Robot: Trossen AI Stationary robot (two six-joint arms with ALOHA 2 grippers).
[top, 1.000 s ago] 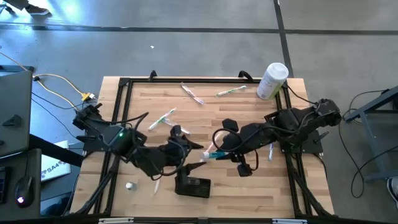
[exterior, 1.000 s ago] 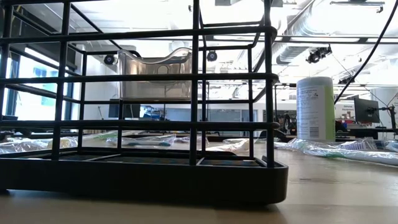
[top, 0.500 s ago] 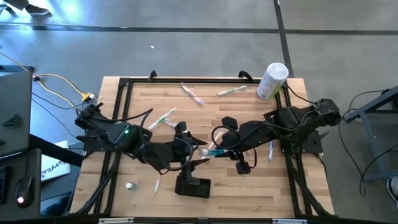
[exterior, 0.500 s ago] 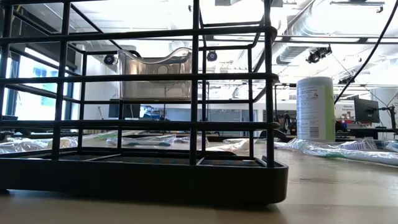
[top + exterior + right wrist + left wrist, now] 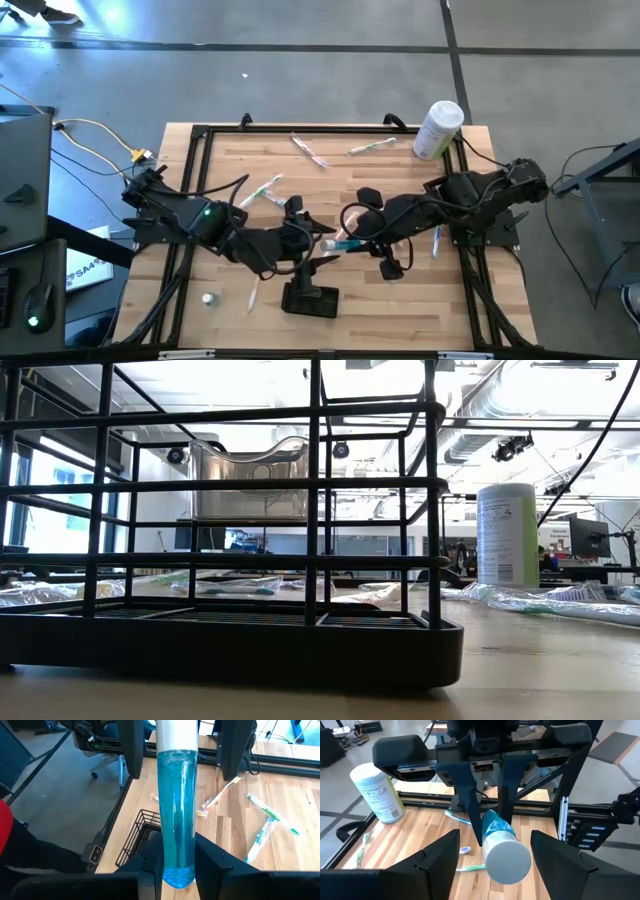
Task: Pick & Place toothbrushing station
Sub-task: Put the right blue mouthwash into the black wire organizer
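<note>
Seen from above, a wooden table (image 5: pixel 400 300) holds two dark robot arms that meet near its middle. The right gripper (image 5: pixel 177 865) is closed around a clear tube of blue liquid with a white cap (image 5: pixel 176 805), holding it level above the table; the white-capped end points toward the left gripper (image 5: pixel 492 862), whose fingers (image 5: pixel 437 855) stand wide apart on either side of the cap, gripping nothing. The toothbrushing station (image 5: pixel 311 299), a low black wire holder, sits on the table near the front edge, just in front of the two grippers and apart from both; in the low view its compartments look empty. A tall white cylindrical container (image 5: pixel 437 129) stands upright at the far right corner. Several wrapped toothbrushes (image 5: pixel 309 150) lie scattered on the far half of the table.
</note>
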